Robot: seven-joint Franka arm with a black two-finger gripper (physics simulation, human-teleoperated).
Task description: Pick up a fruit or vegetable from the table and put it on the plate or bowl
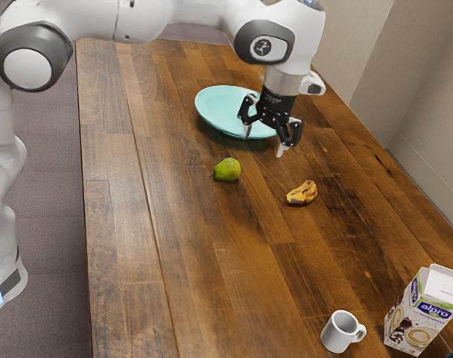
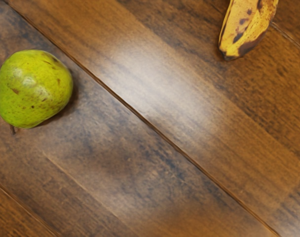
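- Wooden table (image 1: 174, 261) of dark brown planks carries everything; beige walls stand behind it, toward 2 o'clock in the exterior view.
- White arm (image 1: 137, 19) reaches in from 10 o'clock, over the far half of the table.
- Teal plate (image 1: 219, 104) lies toward 12 o'clock on the table.
- Alpro carton (image 1: 424, 317) stands at 4 o'clock, by the near corner.
- Black gripper (image 1: 264, 140) hangs at the plate's 4 o'clock edge, its fingers spread apart and holding nothing.
- White mug (image 1: 340, 330) stands just beside the carton, at its 9 o'clock.
- Spotted banana (image 1: 302, 193) lies on the wood, at 5 o'clock from the gripper.
- Green pear (image 1: 227, 169) lies on the wood at 8 o'clock from the gripper, apart from the plate.
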